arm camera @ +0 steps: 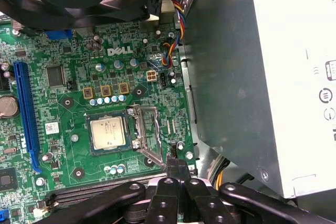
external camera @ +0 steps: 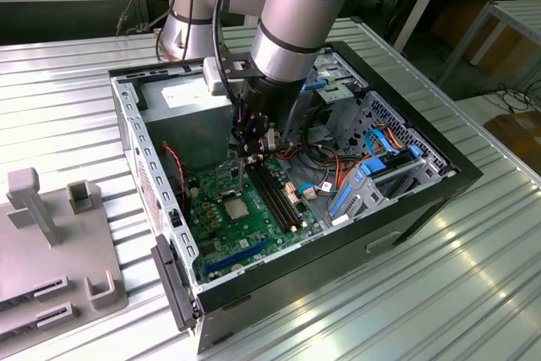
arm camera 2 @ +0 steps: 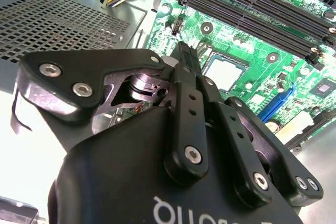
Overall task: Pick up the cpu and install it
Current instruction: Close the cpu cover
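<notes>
While the open computer case (external camera: pixel 279 209) lies on its side on the ribbed metal bench (external camera: pixel 473 293), the green motherboard (arm camera: pixel 68 103) is exposed inside it, beside the grey power-supply box (arm camera: pixel 262 77). The cpu (arm camera: pixel 108 132) is seen seated in the socket (arm camera: pixel 123 132) near the board's middle, with the hinged plate (arm camera: pixel 152 140) raised beside it. The gripper (arm camera: pixel 176 169) is held above the board near that plate, its fingers (arm camera 2: pixel 185 72) pressed together on nothing. The cpu is judged light, thin, stiff and fragile; handling by its edges is advised.
</notes>
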